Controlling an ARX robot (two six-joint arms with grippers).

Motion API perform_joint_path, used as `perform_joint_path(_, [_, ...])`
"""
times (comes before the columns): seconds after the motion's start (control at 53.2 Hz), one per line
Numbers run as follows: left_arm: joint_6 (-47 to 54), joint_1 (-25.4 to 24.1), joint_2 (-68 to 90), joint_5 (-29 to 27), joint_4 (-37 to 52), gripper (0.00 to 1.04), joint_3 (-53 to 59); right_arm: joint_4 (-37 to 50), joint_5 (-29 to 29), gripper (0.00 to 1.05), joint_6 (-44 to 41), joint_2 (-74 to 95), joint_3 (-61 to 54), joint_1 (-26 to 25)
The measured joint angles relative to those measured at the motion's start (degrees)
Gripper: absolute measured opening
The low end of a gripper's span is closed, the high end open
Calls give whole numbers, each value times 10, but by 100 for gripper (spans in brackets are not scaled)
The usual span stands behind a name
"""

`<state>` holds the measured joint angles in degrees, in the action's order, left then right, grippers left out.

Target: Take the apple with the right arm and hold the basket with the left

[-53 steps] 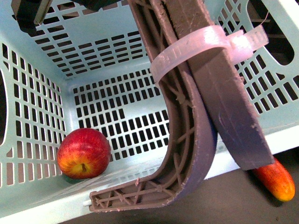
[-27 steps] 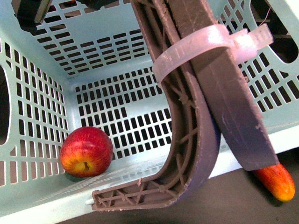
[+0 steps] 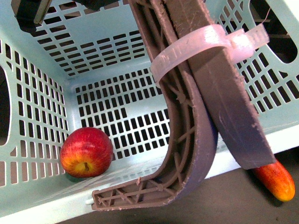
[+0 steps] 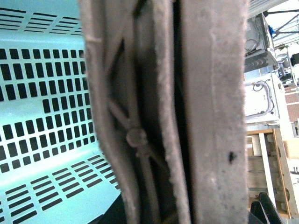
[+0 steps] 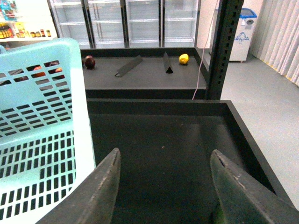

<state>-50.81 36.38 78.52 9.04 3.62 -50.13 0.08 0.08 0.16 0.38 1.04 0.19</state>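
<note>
Right hand (image 5: pixel 165 156): fingers (image 5: pixel 105 186) wide apart, nothing between them; it hangs over the bare dark table (image 5: pixel 163 130), just beside the outer wall of the basket (image 5: pixel 42 65); it is outside the basket.
Left hand: I cannot tell if it is apart or clamped; its wrist view is filled by the two handles (image 4: pixel 154 112), very close, and the fingers themselves are not clear to see.
Handles: brown, ribbed on the inner side, one lying against the other; a white zip tie (image 3: pixel 196 46) goes around both; in the front view they cross before the basket, from the top edge down to its near rim.
Basket: light turquoise, with slotted walls and floor; the front view looks into it at a tilt.
Apple (image 3: pixel 86 151): inside the basket, in a lower corner, close to the wall at the left of the front view; red with a yellow patch, stem toward the camera; no hand touches it.
Long fruit (image 3: pixel 275 179): red and yellow; on the table outside the basket, near its rim; partly hidden behind one handle.
</note>
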Motion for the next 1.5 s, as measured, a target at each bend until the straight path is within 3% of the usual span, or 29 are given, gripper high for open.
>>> perform_joint_path(0.188, [0,0,0,0,0,14,0,0,0,97,0,0,0,0])
perform_joint_path(0.226, [0,0,0,-1,0,14,0,0,0,97,0,0,0,0])
perform_joint_path(0.244, [-10,4,0,-24,-5,14,-2,0,0,96,0,0,0,0])
perform_joint_path(0.319, [-126,21,13,-218,-48,14,-32,0,-2,96,0,0,0,0])
perform_joint_path(0.395, [-229,9,23,-338,-53,14,-50,0,0,96,0,-1,0,0])
perform_joint_path(0.489, [-284,-28,27,-395,-77,14,-70,-1,0,96,0,-1,0,0])
perform_joint_path(0.658, [-349,-101,45,-385,-97,14,-82,-1,0,96,0,-1,0,0])
perform_joint_path(0.846, [-394,-178,126,-313,-97,14,-101,-1,-1,96,0,-1,0,0])
perform_joint_path(1.503, [-375,-282,281,-254,-55,14,-165,-1,-1,96,0,-1,0,0])
